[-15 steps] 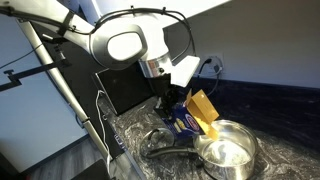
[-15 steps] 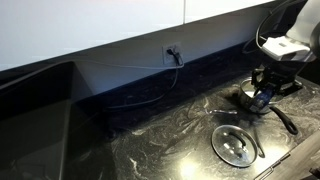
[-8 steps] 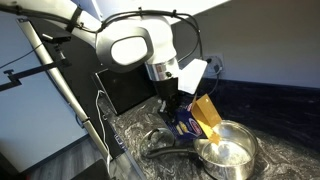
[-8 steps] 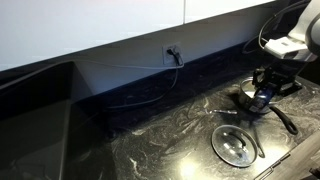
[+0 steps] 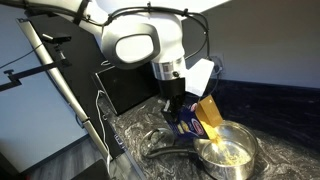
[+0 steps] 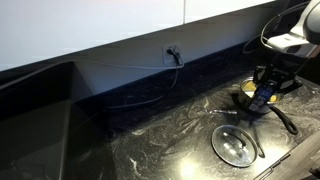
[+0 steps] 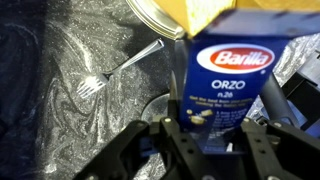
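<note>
My gripper (image 5: 180, 108) is shut on a blue Barilla orzo box (image 5: 205, 116) with a yellow open end. It holds the box tilted over a steel pot (image 5: 228, 152) on the marbled counter. Pale yellow bits show inside the pot. In the wrist view the box (image 7: 228, 70) fills the space between the gripper's fingers (image 7: 208, 130), with the pot's rim (image 7: 150, 15) at the top. In an exterior view the gripper (image 6: 265, 88) and box (image 6: 259, 98) hang over the pot (image 6: 247, 100) at the far right.
A fork (image 7: 115, 72) lies on the counter beside the pot. A glass lid (image 6: 236, 145) lies nearer the counter's front edge. A dark handle (image 5: 165, 152) sticks out by the pot. A wall socket with a cable (image 6: 172, 52) sits on the backsplash.
The arm's wrist has swung a little toward the pot and the box has tipped further over it. Yellowish bits now show in the pot.
</note>
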